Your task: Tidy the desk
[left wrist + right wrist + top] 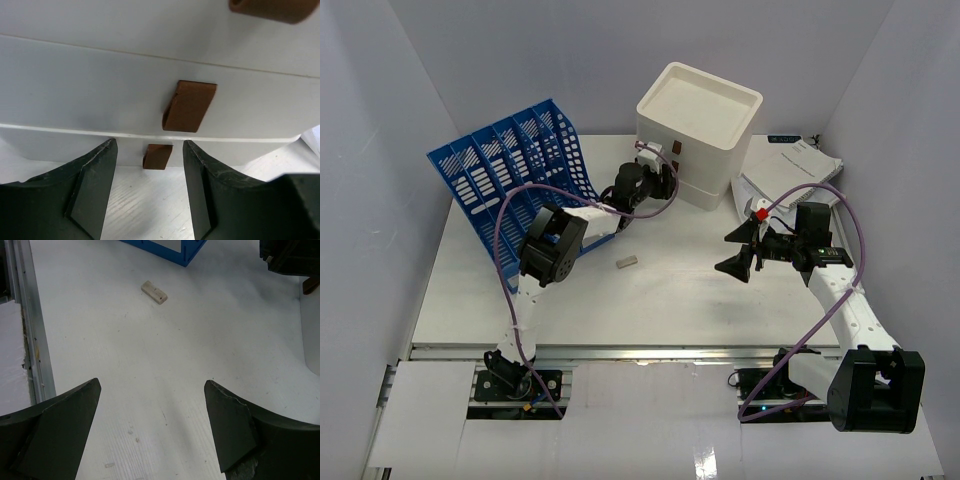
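The desk (670, 290) is a wide white tabletop with a silver rail (650, 352) along its near edge. A cream three-drawer box (700, 130) stands at the back middle. My left gripper (665, 185) is open and empty right in front of the box's lower drawers. In the left wrist view its fingers (95, 185) flank the lowest brown pull tab (157, 156), with the middle tab (189, 106) above. My right gripper (740, 250) is open and empty above the desk at centre right (152, 390). A small beige eraser (628, 262) lies on the desk (154, 292).
A blue file rack (515, 165) leans at the back left; its corner shows in the right wrist view (170, 250). A stack of papers (790, 170) lies at the back right beside the box. White walls enclose three sides.
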Motion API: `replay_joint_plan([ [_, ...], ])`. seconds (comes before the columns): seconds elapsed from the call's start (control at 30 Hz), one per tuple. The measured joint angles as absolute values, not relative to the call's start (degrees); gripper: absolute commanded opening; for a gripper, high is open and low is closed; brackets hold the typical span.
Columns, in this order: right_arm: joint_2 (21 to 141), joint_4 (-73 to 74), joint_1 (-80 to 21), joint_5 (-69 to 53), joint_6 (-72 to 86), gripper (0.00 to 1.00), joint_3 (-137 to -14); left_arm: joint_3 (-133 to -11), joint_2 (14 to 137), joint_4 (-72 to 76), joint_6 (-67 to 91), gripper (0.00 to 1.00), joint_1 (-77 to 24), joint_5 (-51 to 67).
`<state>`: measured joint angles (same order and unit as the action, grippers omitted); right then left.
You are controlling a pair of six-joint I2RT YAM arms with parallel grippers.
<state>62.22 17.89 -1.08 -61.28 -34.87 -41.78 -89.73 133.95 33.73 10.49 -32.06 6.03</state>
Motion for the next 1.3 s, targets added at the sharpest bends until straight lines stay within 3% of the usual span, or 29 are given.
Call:
replay_joint_plan([
  [0.3, 62.2, 17.9, -1.1, -61.3, -34.9, 0.90, -41.8, -88.3, 133.7, 30.1, 6.7, 0.66, -34.9, 5.1],
  [0.83, 62.2, 17.9, -1.1, -61.4, -34.8, 0.90, -41.8, -91.6, 134.2, 23.9, 3.9, 0.64, -37.2, -6.9],
  [1.0, 62.2, 17.9, -1.1, -61.6, -34.8, 0.90, -41.8, -95.7, 135.3, 22.8, 3.9, 0.55, -36.9, -6.6],
  [1.3, 62.2, 17.9, -1.1, -61.7, -34.7, 0.90, -41.8, -96.5, 137.6, 22.5, 3.9, 0.23, -36.9, -5.5],
])
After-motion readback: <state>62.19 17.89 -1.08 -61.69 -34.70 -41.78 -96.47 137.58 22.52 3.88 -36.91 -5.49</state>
